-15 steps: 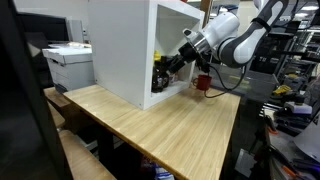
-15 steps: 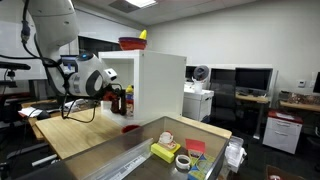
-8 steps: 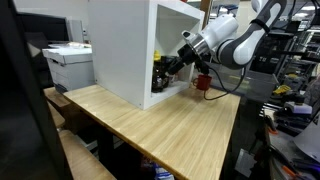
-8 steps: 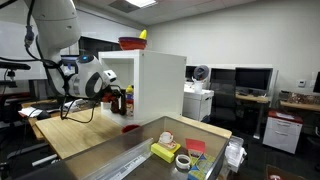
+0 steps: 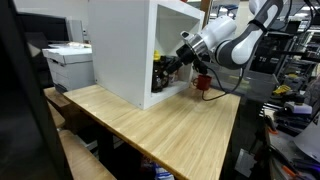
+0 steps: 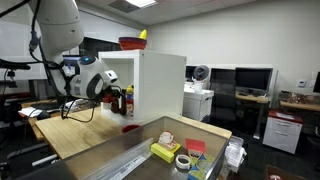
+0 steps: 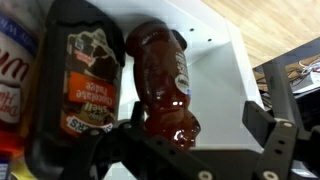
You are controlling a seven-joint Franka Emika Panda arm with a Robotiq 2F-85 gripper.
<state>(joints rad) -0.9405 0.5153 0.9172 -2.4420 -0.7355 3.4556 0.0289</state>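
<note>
A wooden table (image 5: 170, 120) carries the white cabinet (image 5: 120, 45), an open-fronted box, and in both exterior views the robot arm (image 5: 235, 40) reaches into the cabinet's open front. Just inside the cabinet's opening the gripper (image 5: 167, 68) hovers with its jaws spread fully wide, gripping nothing. Deeper in the cabinet, before its white inner wall, stand a dark sauce bottle (image 7: 88, 75) and the reddish-brown squeeze bottle (image 7: 160, 85), the latter lined up between the spread fingers (image 7: 275, 140), apart from both.
</note>
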